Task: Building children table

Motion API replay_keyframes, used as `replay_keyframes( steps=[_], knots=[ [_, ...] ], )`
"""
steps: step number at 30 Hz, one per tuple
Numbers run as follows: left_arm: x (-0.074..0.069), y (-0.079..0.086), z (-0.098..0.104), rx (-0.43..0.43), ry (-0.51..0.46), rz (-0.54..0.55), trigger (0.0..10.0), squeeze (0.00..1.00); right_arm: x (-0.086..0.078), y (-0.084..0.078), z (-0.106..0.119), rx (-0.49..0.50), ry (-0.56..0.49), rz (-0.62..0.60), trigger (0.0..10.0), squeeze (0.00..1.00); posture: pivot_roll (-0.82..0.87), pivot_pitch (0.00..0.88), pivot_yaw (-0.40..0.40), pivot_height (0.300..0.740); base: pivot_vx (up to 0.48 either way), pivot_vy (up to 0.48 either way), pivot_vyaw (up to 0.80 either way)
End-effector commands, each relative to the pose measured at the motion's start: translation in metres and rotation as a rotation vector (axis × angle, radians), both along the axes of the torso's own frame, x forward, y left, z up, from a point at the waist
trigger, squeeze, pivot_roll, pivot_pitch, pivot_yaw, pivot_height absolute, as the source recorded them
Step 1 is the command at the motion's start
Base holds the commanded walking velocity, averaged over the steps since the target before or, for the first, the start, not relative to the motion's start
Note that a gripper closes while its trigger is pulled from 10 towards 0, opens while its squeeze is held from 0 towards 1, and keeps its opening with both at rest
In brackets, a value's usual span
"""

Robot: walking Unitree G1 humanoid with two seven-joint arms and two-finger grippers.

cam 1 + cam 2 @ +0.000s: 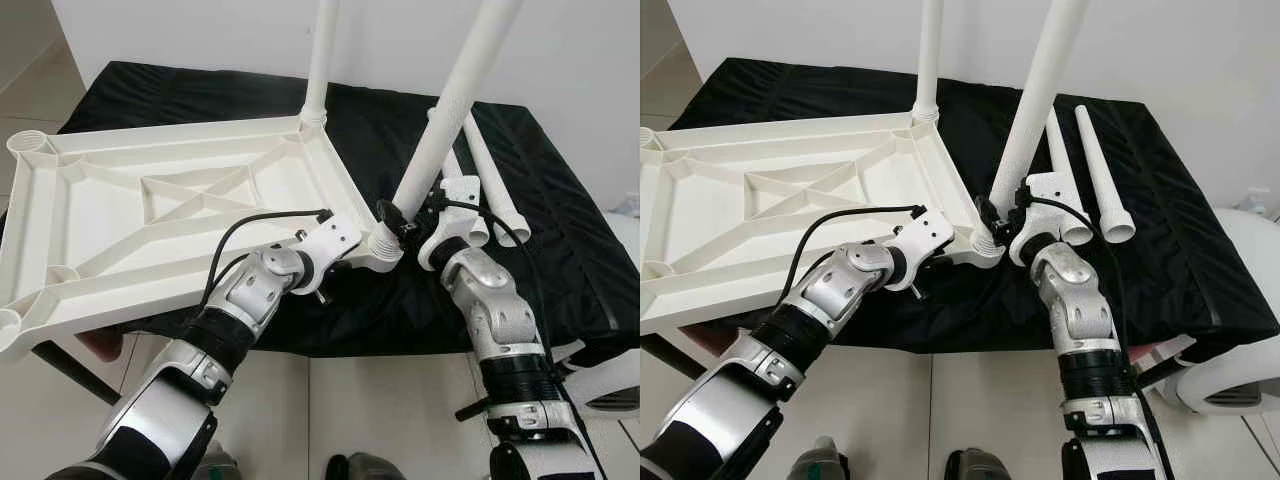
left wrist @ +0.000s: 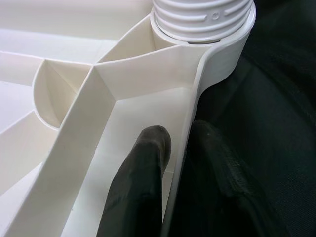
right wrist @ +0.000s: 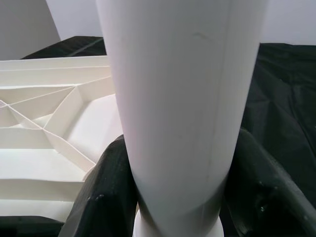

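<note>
A: Tabletop [image 1: 180, 200] lies upside down on the black cloth [image 1: 560, 230], ribs facing up, so the corner sockets are open for the legs. Why does the left gripper [image 2: 175, 148] hold it?

B: Its fingers are closed on the rim wall near the corner, one inside & one outside. I think this stops the top from turning while the leg is screwed.

A: And the right gripper [image 3: 175, 173]?

B: Clamped around the near leg [image 1: 450, 110] low down, just above the threaded end in the corner socket.

A: Direction of this leg?

B: Long axis goes up & leans a bit to the robot's right, not fully upright. The far-corner leg [image 1: 322, 55] stands straight. Two spare legs [image 1: 1085, 175] lie on the cloth beside.
</note>
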State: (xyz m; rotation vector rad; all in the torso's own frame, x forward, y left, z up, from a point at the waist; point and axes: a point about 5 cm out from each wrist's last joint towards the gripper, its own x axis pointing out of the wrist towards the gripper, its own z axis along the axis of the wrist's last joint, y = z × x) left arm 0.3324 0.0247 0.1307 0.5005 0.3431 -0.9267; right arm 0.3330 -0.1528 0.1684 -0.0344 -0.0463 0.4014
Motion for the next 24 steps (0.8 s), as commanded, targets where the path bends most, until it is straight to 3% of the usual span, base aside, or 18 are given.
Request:
replay_keyframes(
  steps=[1, 11, 24],
  knots=[
    [-0.001, -0.002, -0.001, 0.040, -0.009, -0.036, 10.0, 0.00, 0.001, -0.005, -0.020, -0.026, 0.086, 0.002, 10.0, 0.00, 0.02, 0.013, -0.063, 0.740, 0.000, 0.000, 0.00],
    [0.000, 0.001, 0.001, 0.040, -0.016, -0.025, 10.0, 0.00, 0.006, -0.007, -0.028, 0.003, 0.120, 0.027, 10.0, 0.00, 0.02, 0.022, -0.070, 0.740, 0.000, 0.000, 0.00],
    [-0.001, 0.002, 0.002, 0.036, -0.017, -0.021, 10.0, 0.00, -0.004, -0.017, -0.039, 0.054, 0.073, -0.055, 10.0, 0.00, 0.02, 0.035, -0.066, 0.740, 0.000, 0.000, 0.00]
  ],
)
